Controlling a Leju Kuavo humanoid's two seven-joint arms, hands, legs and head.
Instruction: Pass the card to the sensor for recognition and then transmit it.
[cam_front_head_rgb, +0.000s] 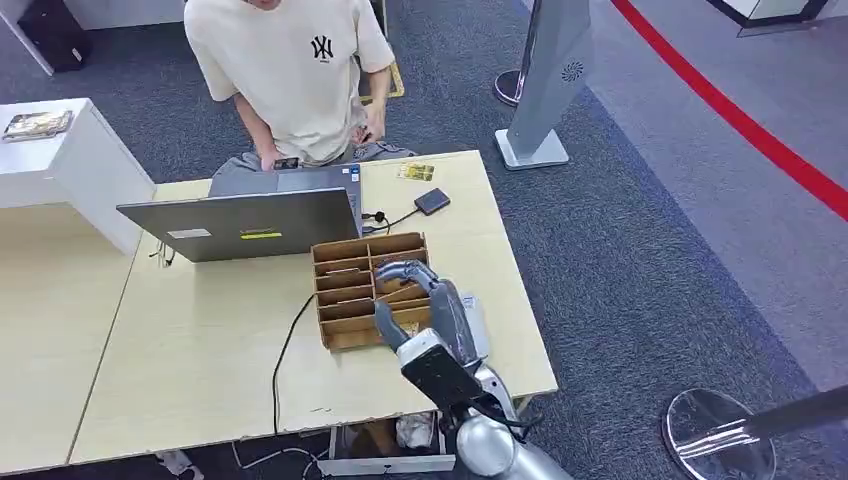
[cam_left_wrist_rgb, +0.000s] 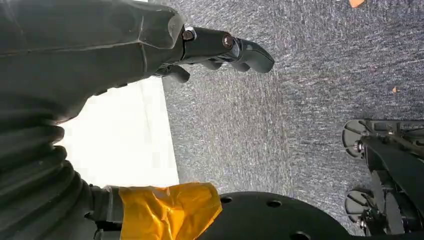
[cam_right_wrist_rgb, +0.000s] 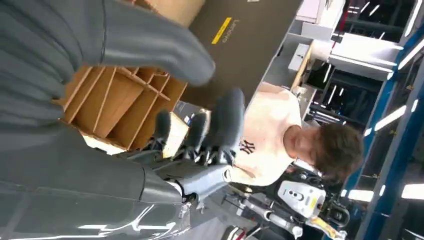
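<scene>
Fingers (cam_front_head_rgb: 400, 272) of the right hand (cam_front_head_rgb: 425, 300) are spread over the wooden box (cam_front_head_rgb: 345, 290) on the tabletop (cam_front_head_rgb: 200, 340), holding nothing, so I think picking a card is not done; I cannot see a card clearly.

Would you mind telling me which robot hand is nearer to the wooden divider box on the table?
The right. The right robot hand hovers directly over the wooden divider box, fingers above its compartments. The left robot hand hangs beside the robot's body over the grey carpet, away from the box.
</scene>
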